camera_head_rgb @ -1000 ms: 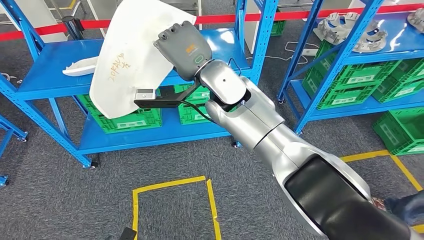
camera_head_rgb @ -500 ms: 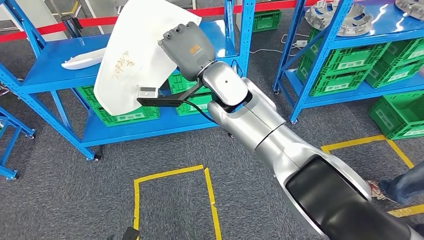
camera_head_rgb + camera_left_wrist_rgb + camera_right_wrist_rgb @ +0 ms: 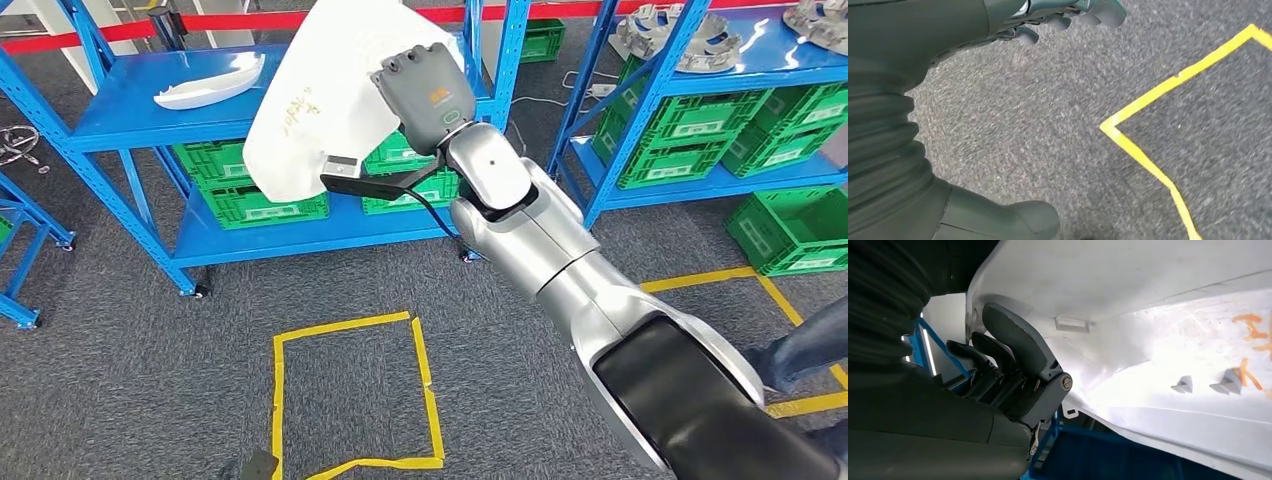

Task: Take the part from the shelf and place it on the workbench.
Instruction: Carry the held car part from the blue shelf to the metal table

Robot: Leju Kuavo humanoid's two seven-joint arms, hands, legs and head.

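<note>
Carrying stage: the blue shelf [image 3: 130, 120] stands behind; the white part [image 3: 320, 110] is lifted clear of it, gripped at its edge by the right hand [image 3: 425, 95]. Next, a judgement: turning toward the desk. The left hand [image 3: 1068, 12] hangs empty, fingers loosely apart. Orange handwriting on the part (illegible).

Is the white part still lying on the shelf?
No, the right hand holds the white part up in the air, off the shelf.
</note>
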